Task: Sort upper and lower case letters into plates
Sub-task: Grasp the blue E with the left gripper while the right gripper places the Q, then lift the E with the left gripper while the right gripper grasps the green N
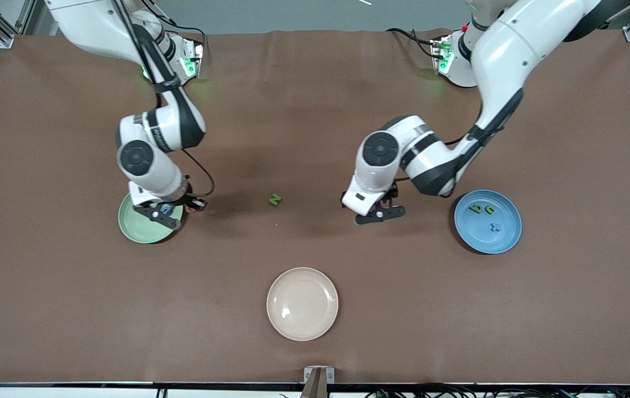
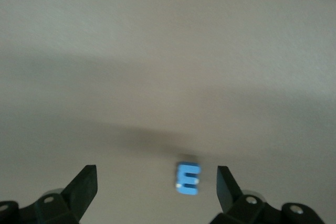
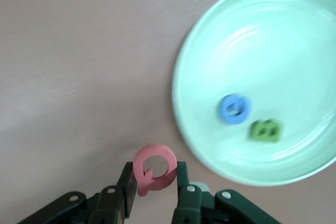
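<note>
**Sorting in progress: pink Q held by the mint plate, blue m under open fingers**

We find the right gripper (image 3: pixel 153 187) closed on the pink-red Q (image 3: pixel 154 168), held over the bench (image 1: pixel 72 309) at the edge of the mint green plate (image 1: pixel 135 229). That plate holds the blue G (image 3: pixel 234 108) and the green B (image 3: pixel 265 130), lying just beside each other.

We find the left gripper (image 2: pixel 157 184) with its fingers (image 2: pixel 84 184) spread wide over the blue m (image 2: pixel 188 178), which lies flat on the bench between them, untouched.

The green N (image 1: pixel 275 199) lies on the bench between the two grippers. The blue plate (image 1: pixel 505 240), toward the left arm's end, holds two green letters (image 1: pixel 483 209) and the blue x (image 1: pixel 495 226). The cream plate (image 1: pixel 302 304) sits nearer the front camera.
</note>
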`<move>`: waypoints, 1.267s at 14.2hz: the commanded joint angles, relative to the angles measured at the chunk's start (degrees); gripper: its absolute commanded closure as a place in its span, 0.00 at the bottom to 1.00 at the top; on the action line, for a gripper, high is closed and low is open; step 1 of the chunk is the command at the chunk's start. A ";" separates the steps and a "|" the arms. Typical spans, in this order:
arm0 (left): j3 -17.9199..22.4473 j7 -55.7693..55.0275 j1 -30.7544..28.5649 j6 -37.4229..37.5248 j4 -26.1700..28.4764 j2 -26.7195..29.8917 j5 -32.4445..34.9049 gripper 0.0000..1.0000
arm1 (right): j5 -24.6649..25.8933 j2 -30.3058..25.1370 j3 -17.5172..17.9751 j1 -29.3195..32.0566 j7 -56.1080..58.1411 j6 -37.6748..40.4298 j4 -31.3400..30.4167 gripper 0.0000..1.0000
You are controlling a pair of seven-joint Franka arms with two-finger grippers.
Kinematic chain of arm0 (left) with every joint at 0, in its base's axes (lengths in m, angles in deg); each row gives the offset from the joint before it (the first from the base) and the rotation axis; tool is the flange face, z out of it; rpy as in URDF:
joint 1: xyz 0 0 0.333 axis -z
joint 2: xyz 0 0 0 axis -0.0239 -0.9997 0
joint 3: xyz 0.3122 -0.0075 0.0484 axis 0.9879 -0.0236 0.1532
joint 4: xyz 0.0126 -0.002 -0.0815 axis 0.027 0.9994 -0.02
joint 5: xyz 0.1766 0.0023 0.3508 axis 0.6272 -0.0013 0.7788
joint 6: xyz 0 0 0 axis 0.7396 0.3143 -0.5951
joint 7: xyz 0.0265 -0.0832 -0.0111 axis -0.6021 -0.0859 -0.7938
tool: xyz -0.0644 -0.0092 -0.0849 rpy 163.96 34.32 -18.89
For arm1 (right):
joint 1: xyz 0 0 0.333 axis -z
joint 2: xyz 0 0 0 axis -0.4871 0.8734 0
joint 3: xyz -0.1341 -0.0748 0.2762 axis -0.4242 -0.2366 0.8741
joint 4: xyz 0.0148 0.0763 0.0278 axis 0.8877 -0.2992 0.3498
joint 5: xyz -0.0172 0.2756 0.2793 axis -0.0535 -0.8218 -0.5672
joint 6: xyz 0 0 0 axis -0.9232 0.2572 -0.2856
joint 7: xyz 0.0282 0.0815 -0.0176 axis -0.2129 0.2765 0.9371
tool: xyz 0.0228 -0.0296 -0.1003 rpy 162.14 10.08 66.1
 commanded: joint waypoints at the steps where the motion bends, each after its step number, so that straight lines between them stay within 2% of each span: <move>1: 0.67 0.00 0.55 -0.35 -2.99 -3.41 -0.69 0.00 | 0.92 -4.45 1.16 4.68 5.81 -4.85 -7.44 1.00; 7: 0.76 -0.17 0.55 -3.60 -0.62 -4.56 -1.39 0.00 | 0.84 -4.10 1.25 16.36 22.07 -12.77 -12.82 1.00; 12: 0.67 -2.46 0.90 -5.55 0.69 -5.09 -1.39 0.00 | 0.66 -2.96 1.42 18.14 24.38 -13.13 -12.82 0.99; 13: 0.67 -2.54 0.90 -5.55 1.05 -5.09 -1.39 0.00 | 0.49 -2.87 1.43 17.96 24.29 -13.13 -12.74 0.87; 14: 0.67 -2.63 0.90 -5.55 1.49 -5.09 -1.39 0.00 | 0.48 -2.78 1.43 17.78 24.29 -12.96 -12.56 0.58; 15: 0.67 -2.81 0.99 -5.55 1.58 -5.09 -1.39 0.01 | 0.14 -2.78 1.43 17.70 24.11 -12.87 -12.30 0.19; 16: 0.67 -3.76 1.07 -5.55 1.58 -5.18 -1.39 0.01 | 0.13 -2.87 1.60 17.61 23.77 -12.44 -11.77 0.00; 17: 0.67 -4.82 1.34 -5.55 1.66 -5.18 -1.39 0.03 | 0.13 -2.96 1.69 17.26 23.67 -11.30 -10.64 0.00; 18: 0.76 -5.35 1.86 -5.55 1.67 -5.18 -1.39 0.09 | -0.04 -3.04 1.95 16.73 23.41 -8.77 -9.32 0.00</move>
